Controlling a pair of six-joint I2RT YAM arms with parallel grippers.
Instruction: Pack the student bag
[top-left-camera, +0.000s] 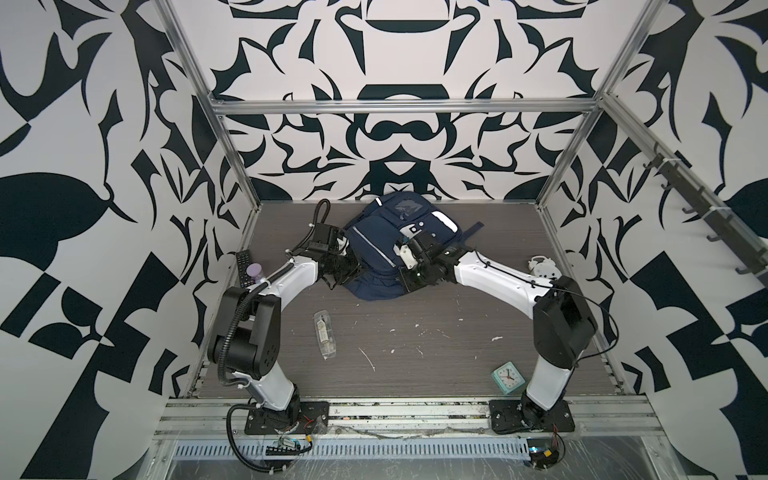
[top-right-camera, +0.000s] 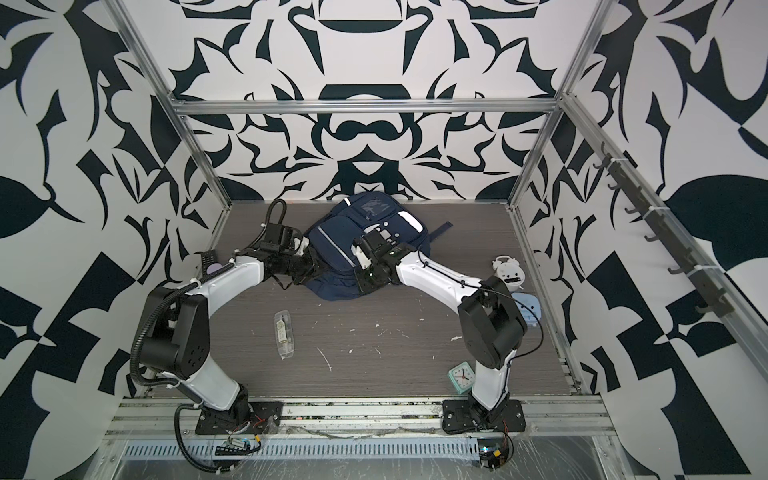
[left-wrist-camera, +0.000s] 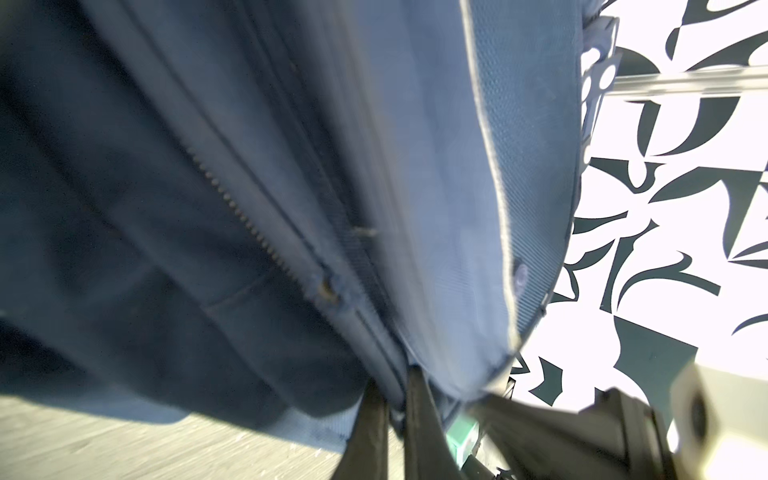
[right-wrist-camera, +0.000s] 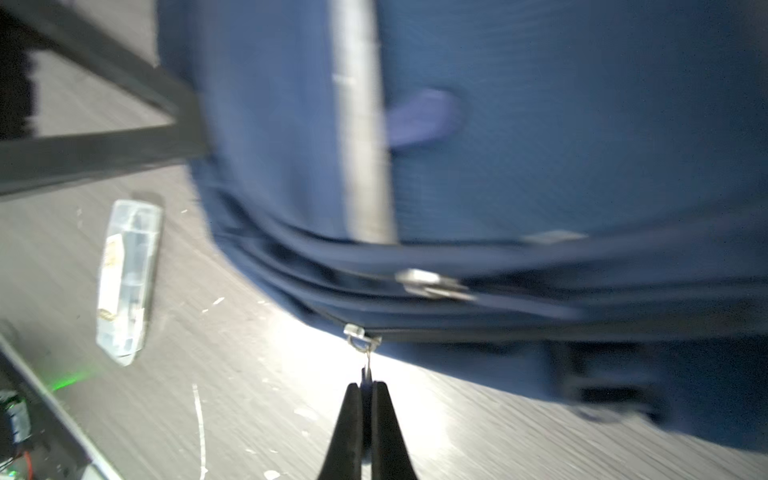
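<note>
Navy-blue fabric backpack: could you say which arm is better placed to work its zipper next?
Right: the right gripper is shut on the metal zipper pull; the left gripper pinches an edge of the navy-blue fabric backpack.

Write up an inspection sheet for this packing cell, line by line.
Surface: grey wood-grain tabletop, white scuffs.
Job's things: navy-blue fabric backpack lying at the far middle.
Clutter: clear plastic case, mint-green alarm clock, black remote control, white toy figure.
Grippers: left gripper shut on the backpack's edge; right gripper shut on a metal zip pull.
Cables: black corrugated conduit.
Surroundings: black-and-white patterned walls, aluminium frame.
</note>
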